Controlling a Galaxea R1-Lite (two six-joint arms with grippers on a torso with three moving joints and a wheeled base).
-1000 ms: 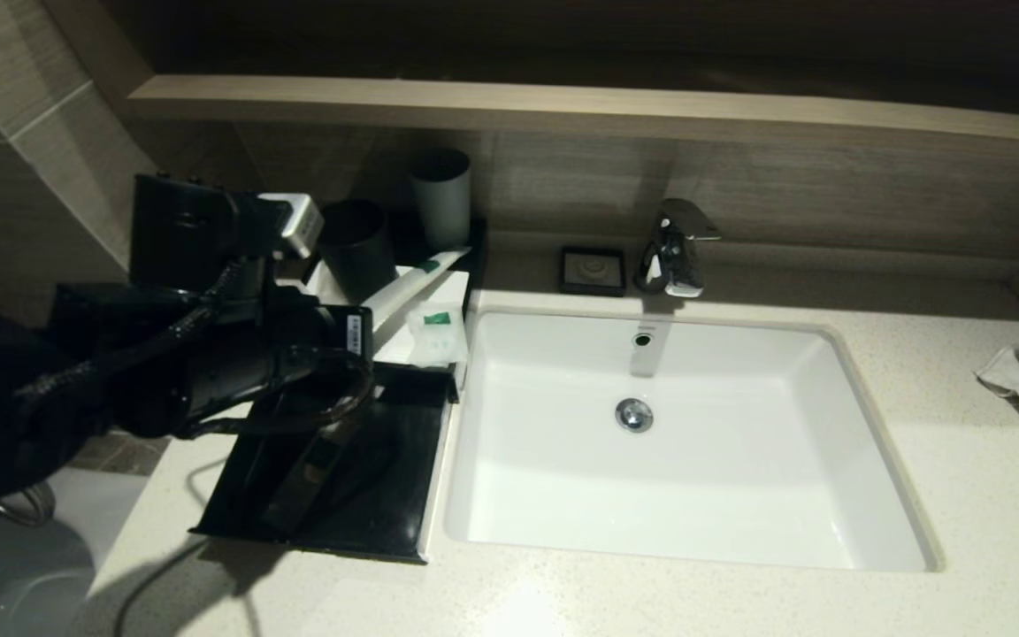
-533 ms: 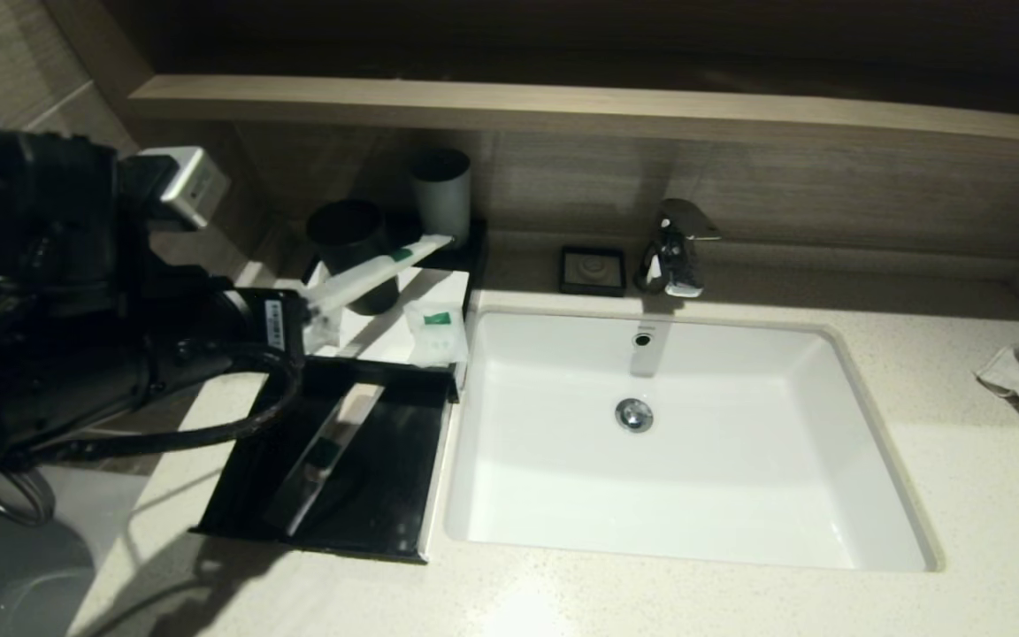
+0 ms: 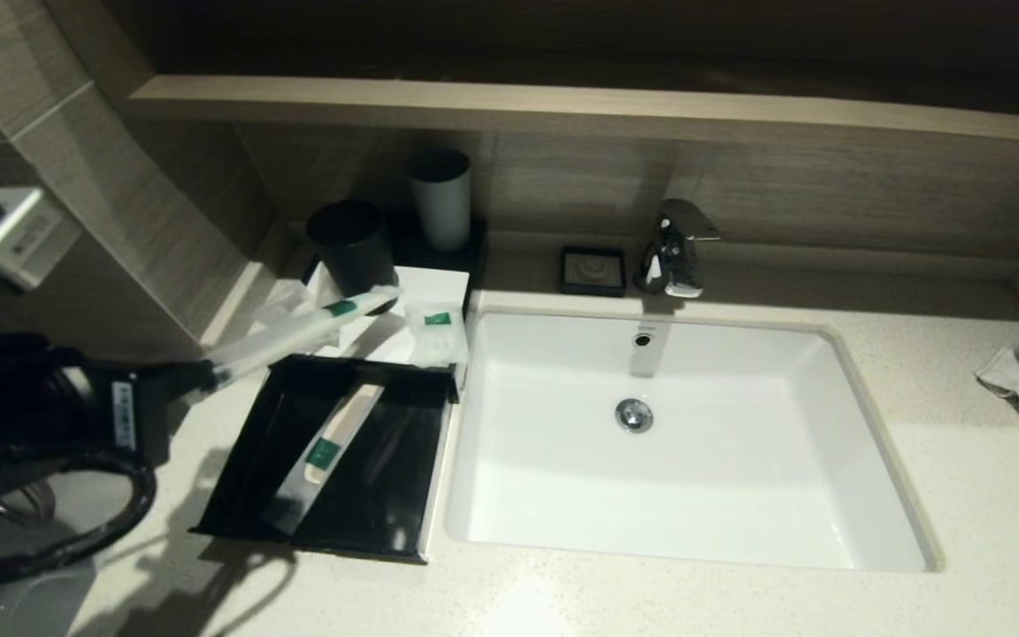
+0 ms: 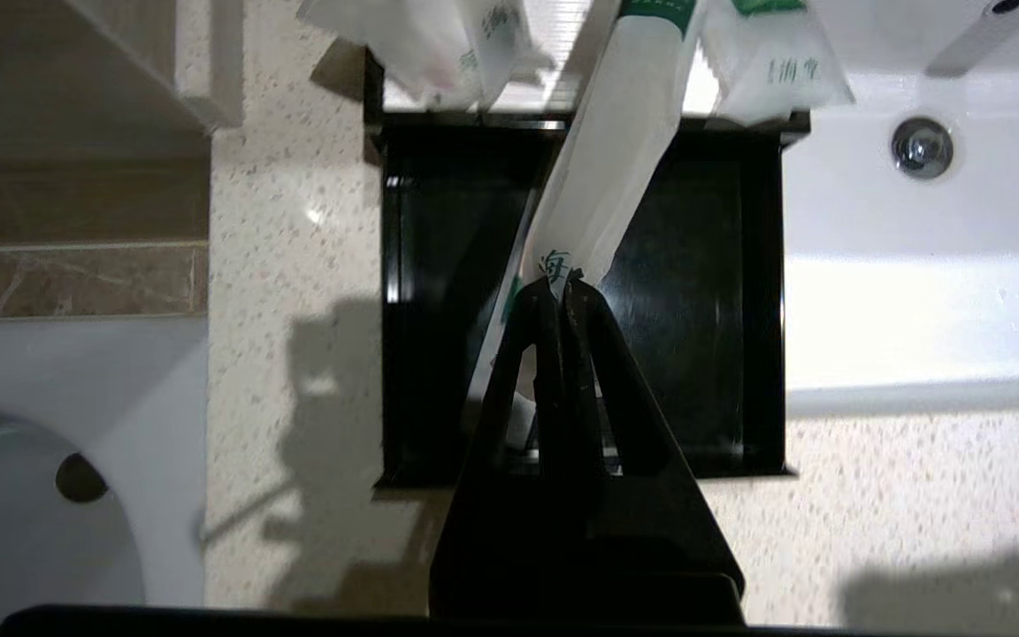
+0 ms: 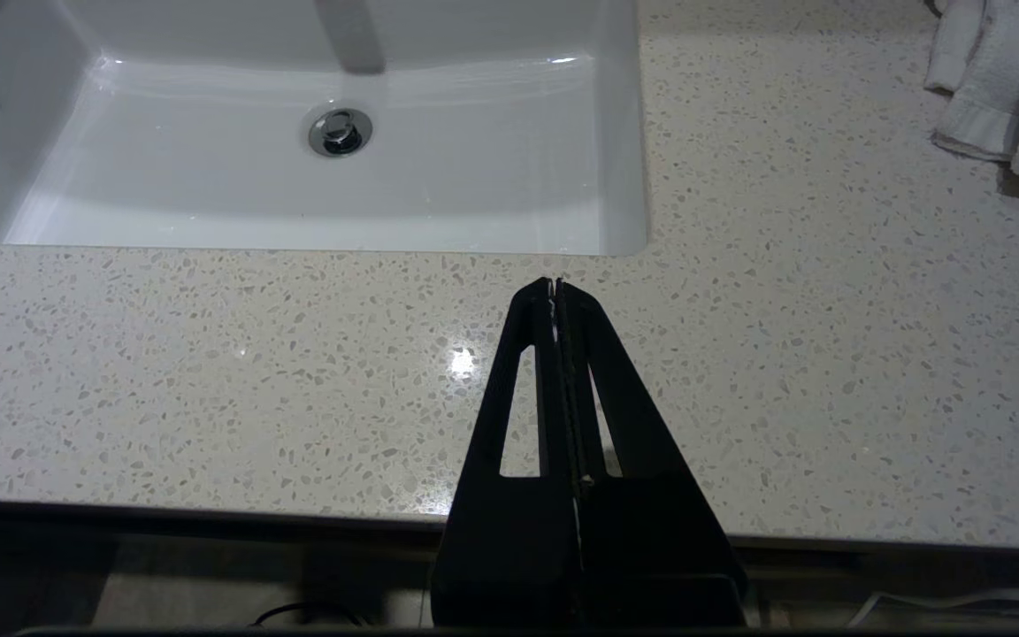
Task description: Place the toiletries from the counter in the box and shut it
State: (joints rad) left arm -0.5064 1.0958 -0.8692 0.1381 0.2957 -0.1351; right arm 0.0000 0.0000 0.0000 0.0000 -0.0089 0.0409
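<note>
My left gripper (image 4: 562, 285) is out over the table (image 3: 563, 602) on the left of the sink (image 3: 863, 416), and its jaws are clamped tight on the near end of a long white packet with a green band (image 3: 297, 329). The packet sticks out ahead of the jaws, slanting up and away, its far end reaching over the white lid (image 3: 439, 287) beyond the box. Right below the jaws lies the open black box (image 4: 713, 292), glossy inside, and in it already rests another long wrapped toiletry with a green label (image 3: 325, 451), lying slantwise along the floor of the box. Past the far wall of the box, ahead of the jaws, a small white sachet with green print (image 3: 437, 332) sits on the white lid, and another crumpled clear packet (image 4: 425, 44) lies off to the other side of the held one. Further on stand a dark cup (image 3: 352, 243) and a grey cup (image 3: 441, 196).

My right gripper (image 5: 555, 285) hangs low at the near edge of the table, jaws pressed together on nothing, with the sink ahead of it and a white towel (image 5: 1005, 88) well off to its side
</note>
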